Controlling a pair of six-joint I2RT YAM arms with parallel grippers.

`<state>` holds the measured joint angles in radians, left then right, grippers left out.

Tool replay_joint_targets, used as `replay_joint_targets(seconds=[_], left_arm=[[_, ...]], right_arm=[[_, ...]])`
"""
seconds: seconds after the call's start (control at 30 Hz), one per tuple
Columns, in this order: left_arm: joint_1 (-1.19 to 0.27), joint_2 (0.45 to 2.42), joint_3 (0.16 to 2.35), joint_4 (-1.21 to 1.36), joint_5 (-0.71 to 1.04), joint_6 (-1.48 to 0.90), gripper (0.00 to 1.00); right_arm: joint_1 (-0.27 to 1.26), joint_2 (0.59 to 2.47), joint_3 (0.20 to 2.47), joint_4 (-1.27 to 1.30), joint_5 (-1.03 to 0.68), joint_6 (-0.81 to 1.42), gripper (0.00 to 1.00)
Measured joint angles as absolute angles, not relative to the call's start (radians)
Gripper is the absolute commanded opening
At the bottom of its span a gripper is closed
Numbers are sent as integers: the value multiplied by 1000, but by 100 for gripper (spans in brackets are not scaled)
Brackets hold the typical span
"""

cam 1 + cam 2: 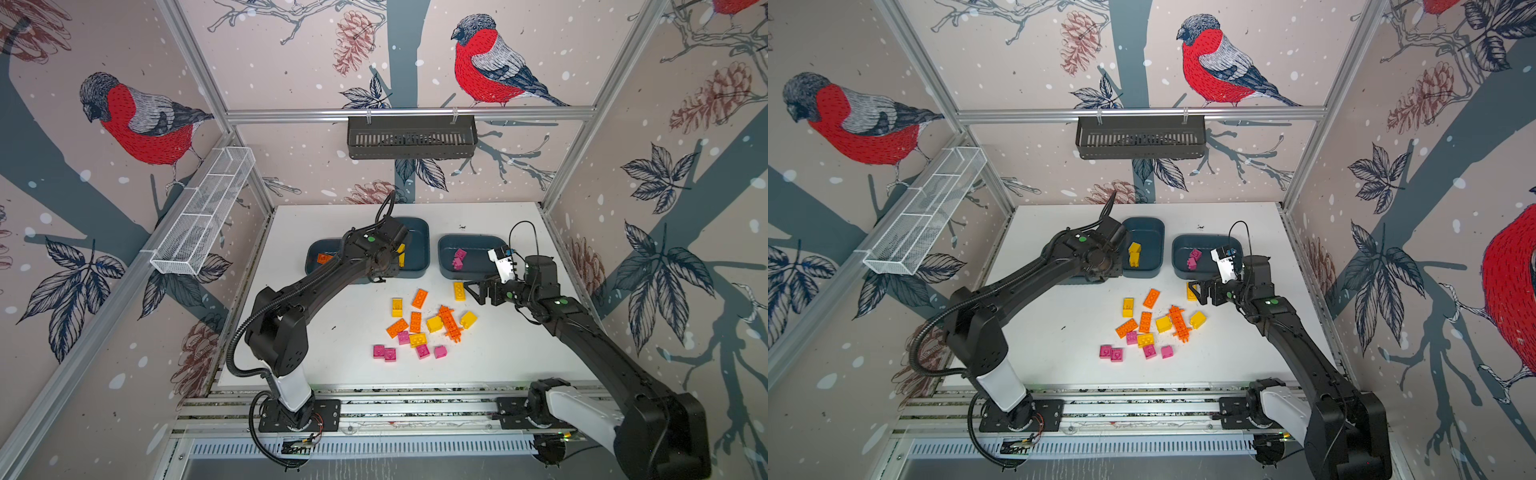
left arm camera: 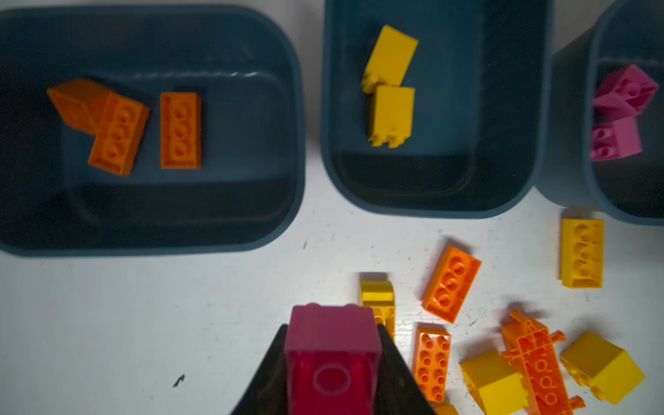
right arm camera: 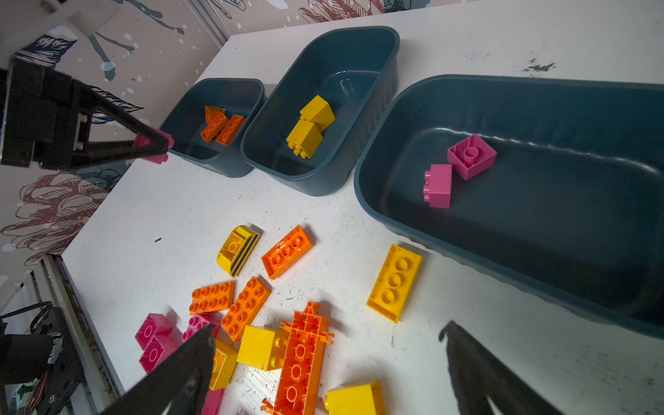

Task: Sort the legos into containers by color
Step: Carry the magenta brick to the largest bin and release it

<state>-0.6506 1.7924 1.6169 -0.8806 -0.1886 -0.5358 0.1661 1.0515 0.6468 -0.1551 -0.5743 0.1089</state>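
Magenta plastic filled the left pincer [image 3: 160,148]: a square brick [image 2: 332,359], hollow underside turned to the wrist camera, was pinched by its two side faces. It hung over bare worktop [image 1: 332,357] just in front of the gap between the orange tub [image 2: 215,208] and the yellow tub [image 2: 431,179], clear of both rims.

The three tubs stood in a row across the far half of the worktop. The magenta tub [image 3: 575,215], already holding two magenta bricks [image 3: 470,156], was the one nearest the right edge. So the brick's home lay sideways from the left pincer, toward that edge, with the whole yellow tub between them. The carry would probably have to pass over or in front of the yellow tub without letting go early. The magenta tub's long axis ran side to side, offering its long near wall to an approach from mid-worktop.

The right pincer [image 3: 328,328] stood spread wide and empty, much nearer the magenta tub. It was at the right-hand fringe of the loose bricks [image 1: 415,324], with a yellow oblong brick [image 3: 394,284] just beside it, near that tub's front wall. The two arms might crowd each other there.
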Motion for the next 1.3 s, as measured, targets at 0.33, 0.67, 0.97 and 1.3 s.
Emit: replay_joint_targets(seconds=[0.33,0.67,0.97,1.3], left_arm=[[-659,2064,1910,-743,56,-400,28],[-716,2330,2158,-576,165,-367,29],[-727,2426,2220,-511,130,-352,83],[-730,2231,2086,-628,50,-308,89]], right_arm=[[152,1037,651,-149,-549,113,99],[135,1042,673,-150,-540,112,99],[121,1037,675,-159,-533,104,99],[119,1040,677,-161,-534,101,100]])
